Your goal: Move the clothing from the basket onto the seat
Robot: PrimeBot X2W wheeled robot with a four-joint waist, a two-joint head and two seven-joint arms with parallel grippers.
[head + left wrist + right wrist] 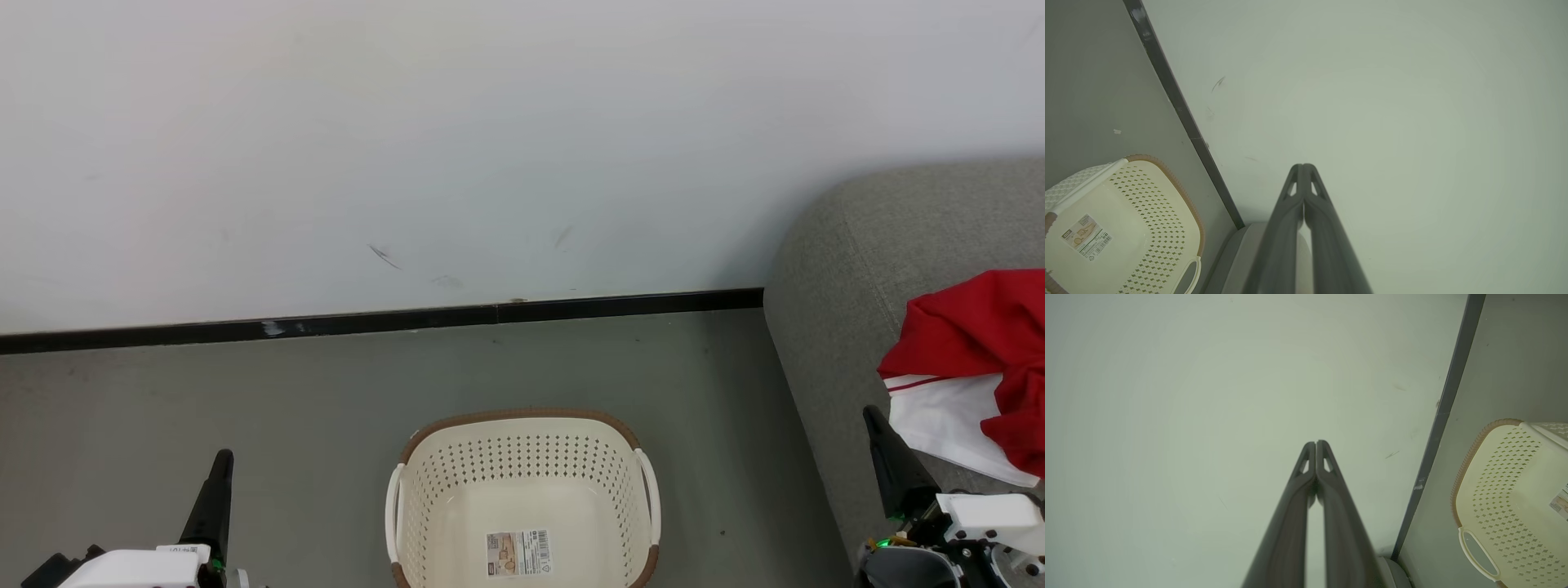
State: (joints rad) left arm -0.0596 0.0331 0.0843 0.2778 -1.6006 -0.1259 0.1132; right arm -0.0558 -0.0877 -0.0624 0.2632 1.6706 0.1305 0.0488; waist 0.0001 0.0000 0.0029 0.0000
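The cream basket (522, 457) with a brown rim stands on the grey floor at the bottom centre of the head view, nothing in it but a label on its floor. It also appears as the basket (1147, 204) in the left wrist view and the basket (1498, 490) in the right wrist view. Red and white clothing (976, 367) lies bunched on the grey seat (841, 269) at the right. My left gripper (222, 459) is shut, left of the basket. My right gripper (872, 416) is shut, beside the clothing. Both wrist views show tips touching: left gripper (1303, 166), right gripper (1316, 443).
A pale wall (490, 147) with a black skirting strip (384, 320) runs behind the basket. Grey floor (163, 392) spreads between the wall and me. The seat's rounded corner stands close to the basket's right side.
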